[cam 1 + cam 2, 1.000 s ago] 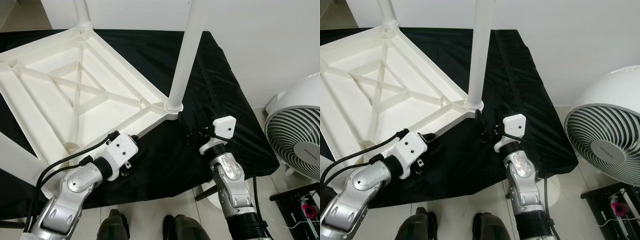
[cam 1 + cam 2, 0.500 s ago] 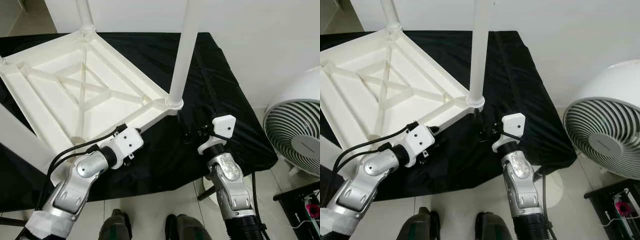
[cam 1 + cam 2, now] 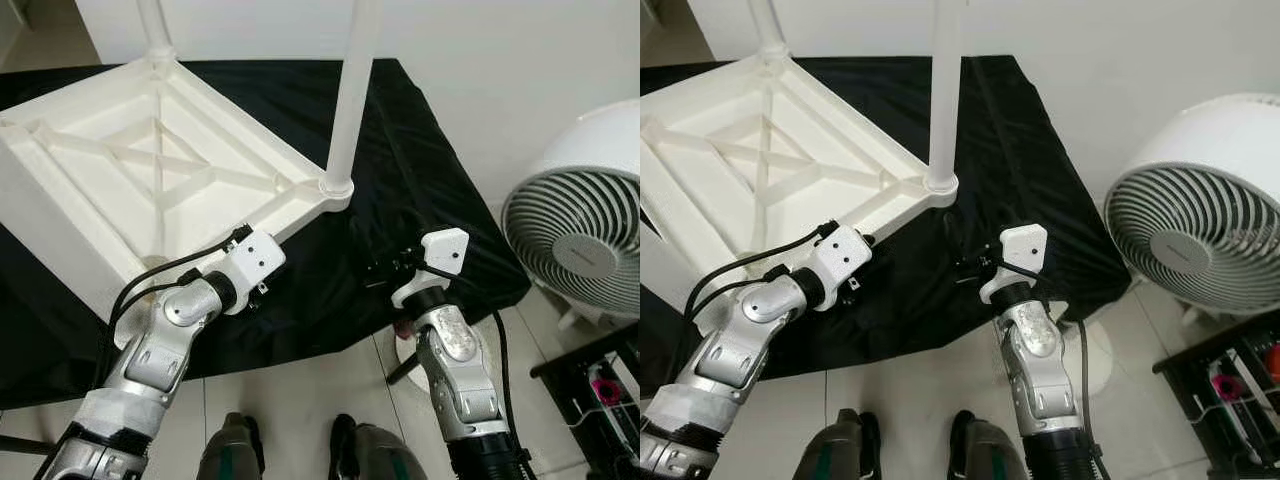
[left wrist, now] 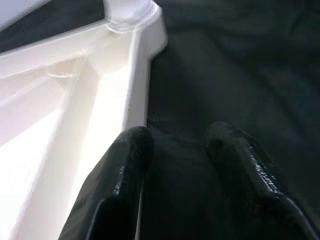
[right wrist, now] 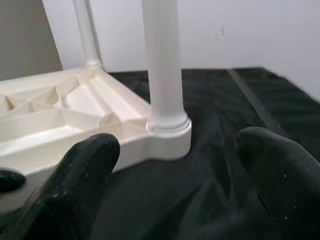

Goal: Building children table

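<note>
The upturned white children's table (image 3: 130,180) lies on the black-draped worktop (image 3: 420,150) with legs (image 3: 345,110) standing, and the left tool (image 4: 175,150), fingers spread and empty, has crept nearer its rim while the right tool (image 5: 175,165) waits open beside the corner leg.

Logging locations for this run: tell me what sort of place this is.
Probably a room in a home: a tiled floor, a plain white wall and a white floor fan beside a black-draped surface holding an upturned white children's table.
</note>
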`<state>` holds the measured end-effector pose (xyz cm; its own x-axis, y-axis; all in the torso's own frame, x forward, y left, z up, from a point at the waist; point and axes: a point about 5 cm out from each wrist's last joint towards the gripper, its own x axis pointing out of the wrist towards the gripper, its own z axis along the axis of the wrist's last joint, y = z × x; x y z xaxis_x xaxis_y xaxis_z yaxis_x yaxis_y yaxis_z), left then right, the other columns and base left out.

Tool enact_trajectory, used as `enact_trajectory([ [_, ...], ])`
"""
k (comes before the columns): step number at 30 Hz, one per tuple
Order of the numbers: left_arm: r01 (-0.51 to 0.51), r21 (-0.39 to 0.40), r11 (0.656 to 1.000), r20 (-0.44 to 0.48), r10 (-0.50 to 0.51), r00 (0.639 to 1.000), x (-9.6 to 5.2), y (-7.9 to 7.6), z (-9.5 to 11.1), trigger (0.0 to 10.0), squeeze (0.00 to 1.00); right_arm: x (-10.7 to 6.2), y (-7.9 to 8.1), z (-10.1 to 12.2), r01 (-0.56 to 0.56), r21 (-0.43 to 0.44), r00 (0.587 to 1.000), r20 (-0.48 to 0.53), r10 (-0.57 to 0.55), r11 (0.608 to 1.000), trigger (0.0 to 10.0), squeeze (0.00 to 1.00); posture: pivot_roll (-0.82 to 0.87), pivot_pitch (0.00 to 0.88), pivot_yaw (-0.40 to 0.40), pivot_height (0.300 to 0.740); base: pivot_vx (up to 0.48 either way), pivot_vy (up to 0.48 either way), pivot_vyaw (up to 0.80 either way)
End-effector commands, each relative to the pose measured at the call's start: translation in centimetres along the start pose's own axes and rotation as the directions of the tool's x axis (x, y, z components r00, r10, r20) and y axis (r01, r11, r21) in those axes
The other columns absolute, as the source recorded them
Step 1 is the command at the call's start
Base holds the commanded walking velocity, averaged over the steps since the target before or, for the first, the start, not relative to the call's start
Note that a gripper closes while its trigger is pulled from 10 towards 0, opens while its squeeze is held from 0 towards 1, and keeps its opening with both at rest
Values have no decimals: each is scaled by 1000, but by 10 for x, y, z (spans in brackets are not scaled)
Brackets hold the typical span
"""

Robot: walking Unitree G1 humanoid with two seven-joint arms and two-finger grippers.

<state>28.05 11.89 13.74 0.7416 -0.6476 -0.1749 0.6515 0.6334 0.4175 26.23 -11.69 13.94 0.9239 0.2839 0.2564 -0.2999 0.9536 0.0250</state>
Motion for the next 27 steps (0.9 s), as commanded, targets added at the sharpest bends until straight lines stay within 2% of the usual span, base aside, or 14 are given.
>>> enact_trajectory([
  [1,-107,-39,994,42,109,993,-8,4,4,10000,0,1,3,1,-21,7,1000,-2,21,1000,10000,0,19,113,-9,740,0,0,0],
  [3,-38,-97,995,136,51,989,-18,-3,16,10000,0,0,6,-1,-40,12,999,-14,40,999,10000,0,23,113,-12,740,0,0,0],
  [5,-38,-97,995,136,51,989,-18,-3,16,10000,0,0,6,-1,-40,12,999,-14,40,999,10000,0,23,113,-12,740,0,0,0],
  [8,76,-173,982,236,-34,971,-33,-16,33,10000,0,0,7,-3,-63,14,998,-27,64,998,10000,0,34,115,-21,740,0,0,0],
  [9,76,-173,982,236,-34,971,-33,-16,33,10000,0,0,7,-3,-63,14,998,-27,64,998,10000,0,34,115,-21,740,0,0,0],
  [11,114,-167,979,238,-72,969,-45,-20,35,10000,0,0,8,-5,-77,11,996,-36,78,997,10000,0,38,116,-25,740,0,0,0],
  [15,119,-155,981,230,-82,970,-53,-23,35,10000,0,-1,8,-6,-86,10,995,-42,87,996,10000,0,43,117,-27,740,0,0,0],
  [16,56,-114,992,211,-31,977,-64,-25,30,10000,0,-4,5,-9,-90,1,994,-56,90,996,10000,0,50,120,-30,740,0,0,0],
  [20,-4,-103,995,180,23,983,-68,-26,23,10000,0,-5,2,-11,-89,-9,994,-65,88,996,10000,0,56,125,-34,740,0,0,0],
  [23,-146,-166,975,162,173,972,-75,-28,15,10000,0,-5,-5,-14,-79,-37,994,-78,76,996,10000,0,67,130,-41,740,0,0,0],
  [24,-146,-166,975,162,173,972,-75,-28,15,10000,0,-5,-5,-14,-79,-37,994,-78,76,996,10000,0,67,130,-41,740,0,0,0],
  [26,-244,-192,951,171,277,946,-79,-26,13,10000,0,-4,-9,-16,-77,-46,994,-84,73,996,10000,0,77,132,-47,740,0,0,0],
  [27,-244,-192,951,171,277,946,-79,-26,13,10000,0,-4,-9,-16,-77,-46,994,-84,73,996,10000,0,77,132,-47,740,0,0,0],
])
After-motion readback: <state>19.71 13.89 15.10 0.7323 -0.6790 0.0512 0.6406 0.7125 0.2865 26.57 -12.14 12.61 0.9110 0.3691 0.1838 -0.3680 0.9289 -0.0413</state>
